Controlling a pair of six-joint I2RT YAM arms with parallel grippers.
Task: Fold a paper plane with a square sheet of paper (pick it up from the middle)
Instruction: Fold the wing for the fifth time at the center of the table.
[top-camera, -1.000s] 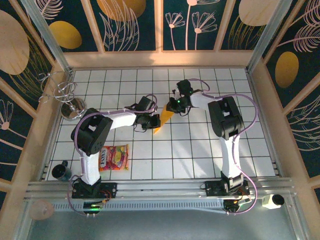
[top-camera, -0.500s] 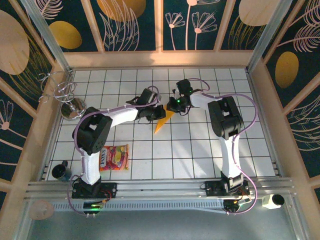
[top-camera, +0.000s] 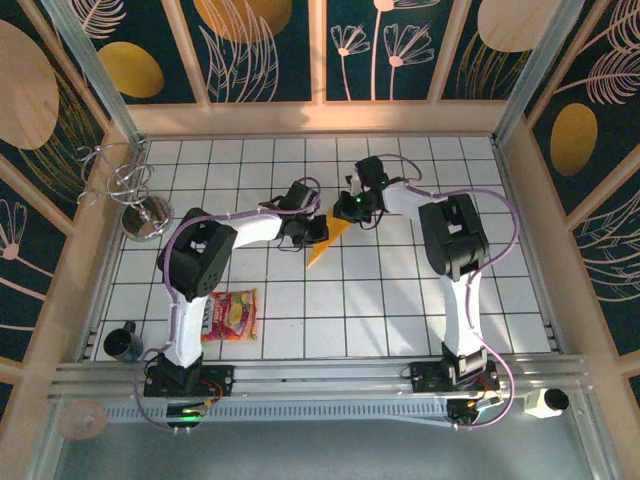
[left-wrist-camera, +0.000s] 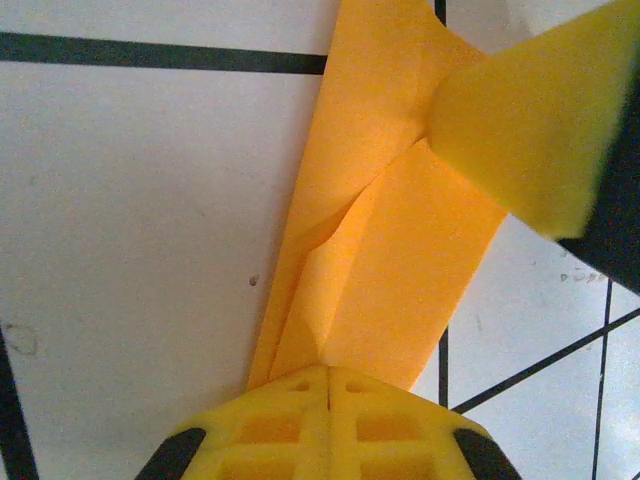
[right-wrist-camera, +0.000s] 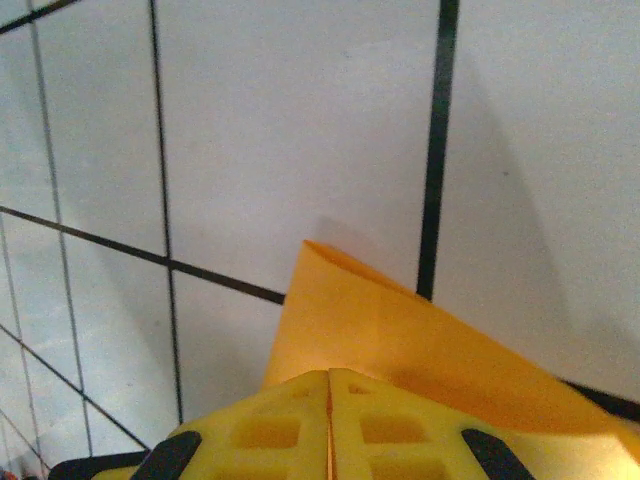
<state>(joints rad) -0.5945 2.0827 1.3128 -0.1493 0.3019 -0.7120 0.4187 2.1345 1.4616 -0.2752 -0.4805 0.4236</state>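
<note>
The paper plane is a slim orange-yellow dart lying slanted on the white tiles, its point towards the near left. Both grippers meet at its wide far end. My left gripper holds it from the left. In the left wrist view the folded layers of the paper plane run out from my shut left gripper, and a yellow finger of the other arm overlaps the top right. My right gripper is shut on the far edge; a curled flap of the paper plane rises from the right gripper.
A red-and-yellow snack packet lies near the left arm's base. A dark cup stands at the near left edge and a wire stand on a metal base at the far left. Wooden walls border the tiled floor.
My left gripper has moved up and to the right along the plane to its wide end, close to the right gripper. The plane's point has barely shifted. The right gripper has stayed put.
</note>
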